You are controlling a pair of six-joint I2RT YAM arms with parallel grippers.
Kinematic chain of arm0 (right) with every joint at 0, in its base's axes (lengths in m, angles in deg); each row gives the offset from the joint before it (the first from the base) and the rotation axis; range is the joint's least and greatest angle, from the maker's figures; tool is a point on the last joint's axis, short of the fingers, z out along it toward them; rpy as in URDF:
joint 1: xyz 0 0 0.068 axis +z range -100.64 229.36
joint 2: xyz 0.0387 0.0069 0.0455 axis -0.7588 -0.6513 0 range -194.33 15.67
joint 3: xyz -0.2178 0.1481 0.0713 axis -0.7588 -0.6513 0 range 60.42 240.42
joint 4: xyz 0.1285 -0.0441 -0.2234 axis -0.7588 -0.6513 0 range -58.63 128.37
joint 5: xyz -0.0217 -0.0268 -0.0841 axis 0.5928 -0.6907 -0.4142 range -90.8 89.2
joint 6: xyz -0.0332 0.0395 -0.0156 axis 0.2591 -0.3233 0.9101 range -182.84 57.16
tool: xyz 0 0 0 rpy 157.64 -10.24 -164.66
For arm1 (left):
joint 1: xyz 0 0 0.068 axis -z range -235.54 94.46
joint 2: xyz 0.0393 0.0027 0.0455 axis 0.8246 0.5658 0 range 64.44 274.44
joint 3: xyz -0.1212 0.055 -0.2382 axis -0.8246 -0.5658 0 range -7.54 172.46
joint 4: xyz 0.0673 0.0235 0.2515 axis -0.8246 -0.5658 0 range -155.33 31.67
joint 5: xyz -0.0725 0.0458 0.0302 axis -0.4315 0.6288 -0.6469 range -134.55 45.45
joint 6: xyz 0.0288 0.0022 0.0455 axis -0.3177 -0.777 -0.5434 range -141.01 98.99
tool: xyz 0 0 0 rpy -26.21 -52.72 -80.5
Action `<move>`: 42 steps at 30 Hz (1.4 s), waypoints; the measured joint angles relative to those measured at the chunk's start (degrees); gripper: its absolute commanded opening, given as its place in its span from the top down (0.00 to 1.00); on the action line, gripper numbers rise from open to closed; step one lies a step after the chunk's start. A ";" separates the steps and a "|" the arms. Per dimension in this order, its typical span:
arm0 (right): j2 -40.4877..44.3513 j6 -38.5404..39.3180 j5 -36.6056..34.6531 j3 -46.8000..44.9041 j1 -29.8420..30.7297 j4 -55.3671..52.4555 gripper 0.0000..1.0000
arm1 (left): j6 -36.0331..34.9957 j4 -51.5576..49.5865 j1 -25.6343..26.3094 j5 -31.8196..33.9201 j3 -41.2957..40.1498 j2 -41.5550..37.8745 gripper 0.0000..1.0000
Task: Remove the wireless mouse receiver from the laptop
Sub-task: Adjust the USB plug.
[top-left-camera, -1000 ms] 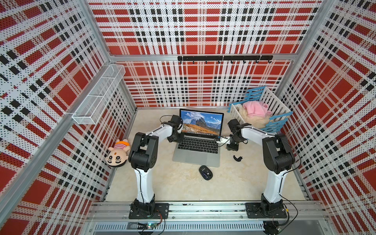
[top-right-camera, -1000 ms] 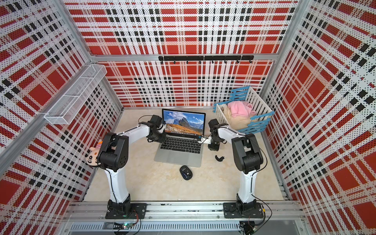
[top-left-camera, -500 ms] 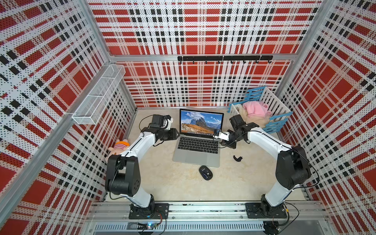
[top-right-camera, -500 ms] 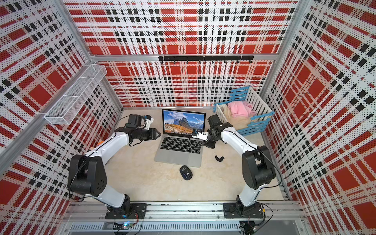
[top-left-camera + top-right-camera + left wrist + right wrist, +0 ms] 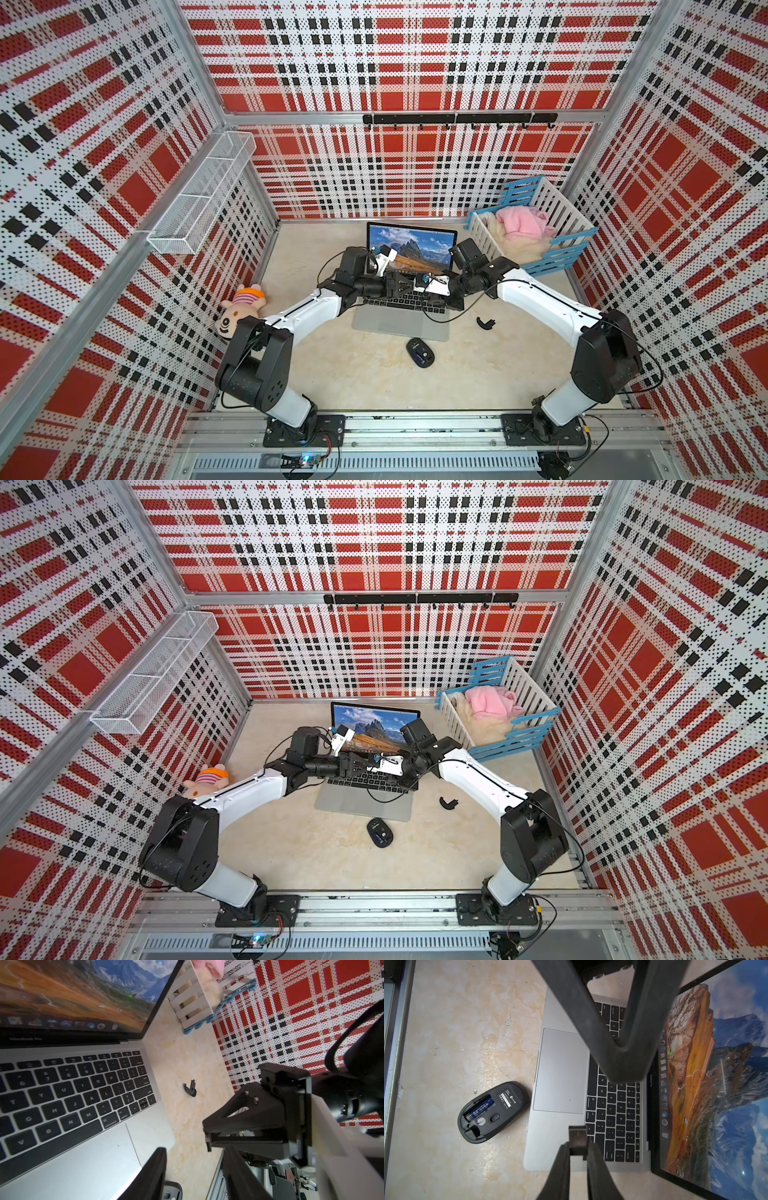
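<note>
The silver-grey laptop (image 5: 399,326) (image 5: 560,1068) stands open on the table with a mountain scene on its screen. Pinched between my right gripper (image 5: 578,1144) fingers is the wireless mouse receiver (image 5: 577,1133), a tiny black nub with its metal plug pointing outward. It is clear of the laptop and hangs above the keyboard's right corner. My left gripper (image 5: 194,1149) faces it from the other side over the keyboard, open with nothing between its fingers. In both top views the two grippers nearly meet tip to tip above the keys (image 5: 415,297) (image 5: 374,780).
A black mouse (image 5: 420,352) (image 5: 494,1111) lies upside down in front of the laptop, its battery bay open. Its curved black cover piece (image 5: 485,322) (image 5: 190,1089) lies to the laptop's right. A blue-and-white basket (image 5: 552,253) with cloths stands at the back right, a plush toy (image 5: 241,309) at the left wall.
Both arms have left the laptop's sides and swung inward over the keyboard. The right gripper has come away from the right edge with the receiver.
</note>
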 measured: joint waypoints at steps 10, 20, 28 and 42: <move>1.75 -0.17 0.02 0.00 0.11 0.52 0.82 | 2.29 2.51 2.60 -1.60 1.81 3.89 0.58; 2.32 -0.20 0.00 0.00 0.11 1.31 0.81 | 2.58 3.21 4.02 -2.97 2.78 4.90 0.63; 2.32 -0.26 -0.44 0.00 0.13 1.44 0.81 | 2.49 3.19 4.44 -3.87 2.80 5.14 0.67; 2.29 -0.68 -1.62 0.00 0.42 1.38 0.80 | 0.94 2.10 5.27 -5.92 3.39 6.19 0.95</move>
